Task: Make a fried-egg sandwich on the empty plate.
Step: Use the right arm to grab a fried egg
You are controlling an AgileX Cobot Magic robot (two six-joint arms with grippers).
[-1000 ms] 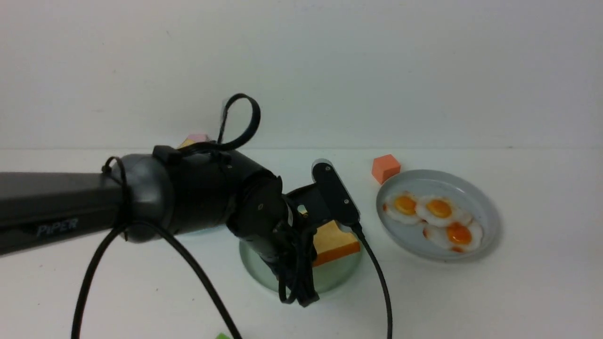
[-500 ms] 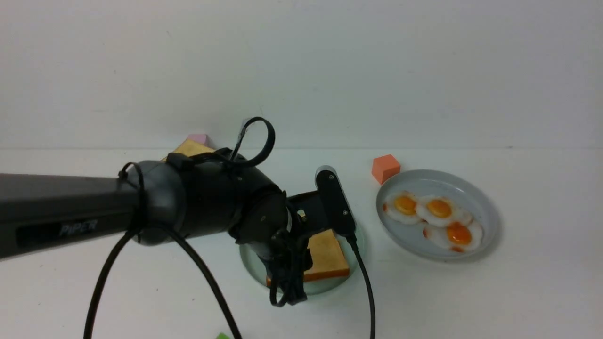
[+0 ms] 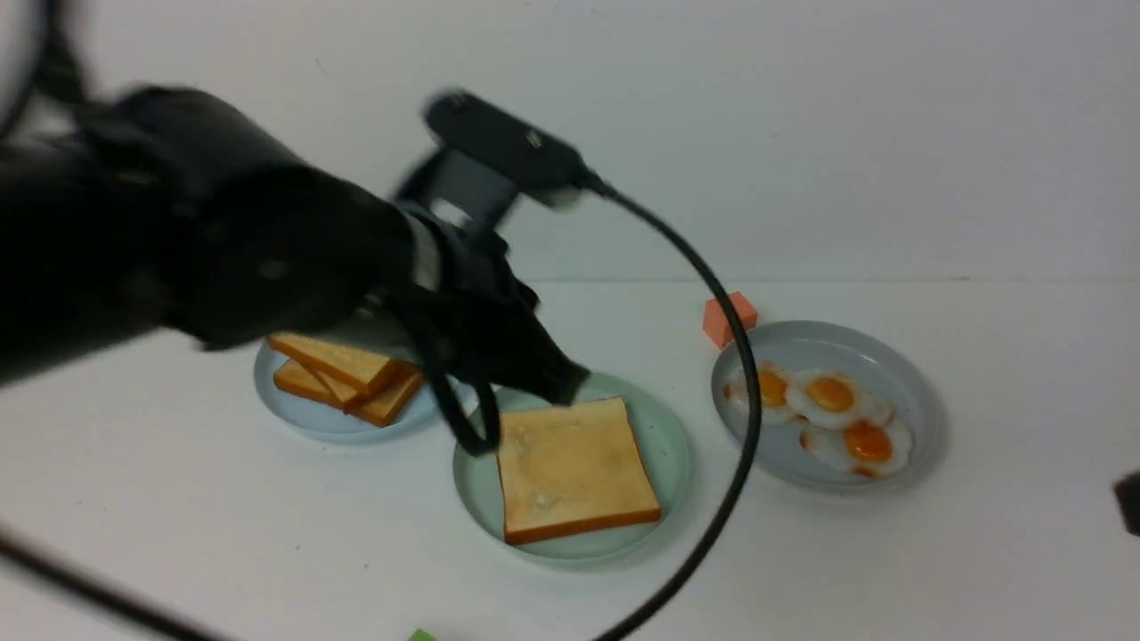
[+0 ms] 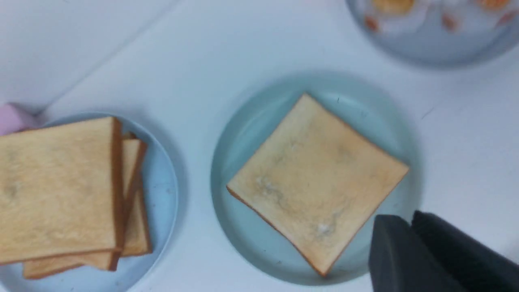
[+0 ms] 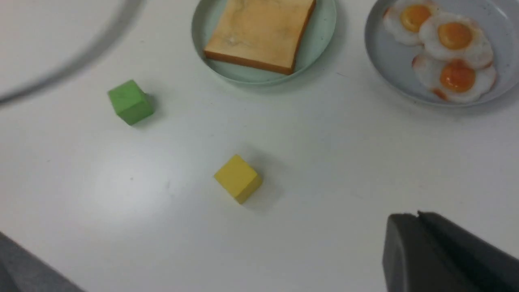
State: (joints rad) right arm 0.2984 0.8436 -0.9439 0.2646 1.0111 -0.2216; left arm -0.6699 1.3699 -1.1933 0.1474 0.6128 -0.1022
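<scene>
One golden-brown toast slice (image 3: 574, 467) lies flat on the mint-green plate (image 3: 668, 436). No egg is on it. It also shows in the left wrist view (image 4: 316, 180) and the right wrist view (image 5: 261, 32). Three fried eggs (image 3: 828, 405) lie on a blue-grey plate (image 3: 917, 392) to the right. My left gripper (image 3: 570, 381) is shut and empty, raised above the back left of the mint plate (image 4: 251, 121); its tips (image 4: 409, 221) press together. My right gripper (image 5: 417, 215) is shut and empty, high over the table at the near right.
A pile of toast slices (image 3: 343, 374) sits on another blue-grey plate (image 3: 294, 418) at the left. An orange cube (image 3: 728, 318) stands behind the egg plate. A green cube (image 5: 129, 101) and a yellow cube (image 5: 238, 178) lie near the front. A pink cube (image 4: 10, 117) is behind the toast pile.
My left arm has lifted up and back off the mint plate, leaving the toast slice lying flat there. The toast pile plate has come into view.
</scene>
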